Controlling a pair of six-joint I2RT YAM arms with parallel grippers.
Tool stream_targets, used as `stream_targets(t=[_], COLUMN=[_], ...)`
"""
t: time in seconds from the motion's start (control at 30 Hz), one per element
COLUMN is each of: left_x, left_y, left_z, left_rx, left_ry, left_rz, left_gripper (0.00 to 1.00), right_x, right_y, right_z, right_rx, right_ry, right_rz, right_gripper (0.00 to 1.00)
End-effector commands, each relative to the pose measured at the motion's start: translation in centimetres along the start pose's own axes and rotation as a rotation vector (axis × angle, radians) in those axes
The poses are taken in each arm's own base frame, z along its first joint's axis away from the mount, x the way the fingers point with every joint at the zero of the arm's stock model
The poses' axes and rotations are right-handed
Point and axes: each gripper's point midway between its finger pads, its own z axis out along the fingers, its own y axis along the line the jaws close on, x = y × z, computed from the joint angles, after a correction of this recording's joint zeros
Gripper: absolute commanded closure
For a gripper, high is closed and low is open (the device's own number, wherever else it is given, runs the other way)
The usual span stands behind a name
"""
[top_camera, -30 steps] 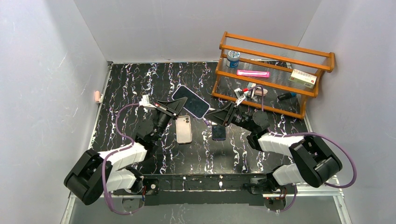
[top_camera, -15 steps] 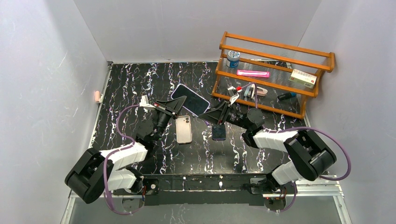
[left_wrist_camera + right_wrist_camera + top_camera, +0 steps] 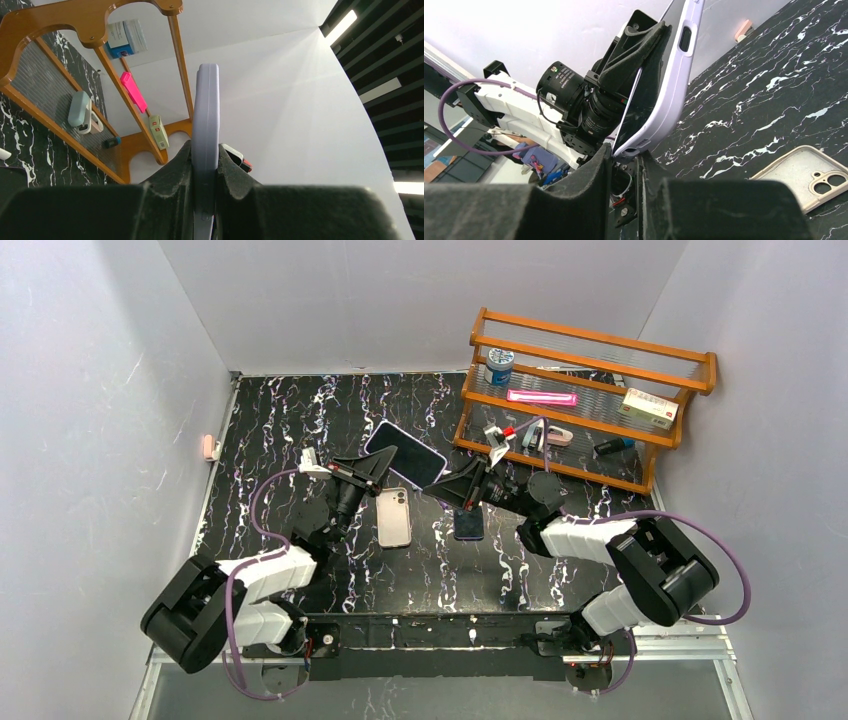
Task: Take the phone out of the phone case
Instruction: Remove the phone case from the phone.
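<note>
A phone (image 3: 405, 452) with a dark screen (image 3: 644, 107) sits in a lilac phone case (image 3: 672, 85) and hangs tilted above the table's middle. My left gripper (image 3: 376, 469) is shut on its left edge. In the left wrist view the case's thin edge (image 3: 206, 115) stands upright between the left gripper's (image 3: 205, 152) pads. My right gripper (image 3: 457, 485) meets the case at its right corner. In the right wrist view that corner sits between the right gripper's (image 3: 625, 152) fingers, touching both.
A beige phone case (image 3: 393, 517) lies camera side up on the black marbled table (image 3: 290, 420), also seen in the right wrist view (image 3: 809, 175). A small dark phone (image 3: 469, 524) lies beside it. A wooden rack (image 3: 590, 350) with small items stands at the back right.
My right gripper moved left to the raised phone's corner, and its jaws narrowed around it. The phone shifted slightly left. The left gripper kept its hold.
</note>
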Motion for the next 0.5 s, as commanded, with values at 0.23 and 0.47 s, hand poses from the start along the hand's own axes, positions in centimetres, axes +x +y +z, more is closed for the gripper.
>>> stream_targets(t=[0.23, 0.47], left_x=[0.1, 0.6], left_y=[-2.0, -1.8], left_z=[0.4, 0.4], left_rx=[0.067, 0.051], left_ry=[0.015, 0.038], left_rz=[-0.095, -0.098], left_gripper=[1.00, 1.00], right_x=[-1.3, -1.1], right_y=[0.2, 0.1], right_z=[1.2, 1.6], right_rx=[-0.042, -0.088], right_ry=[0.051, 0.120], right_rz=[-0.400, -0.580], right_gripper=[0.99, 0.99])
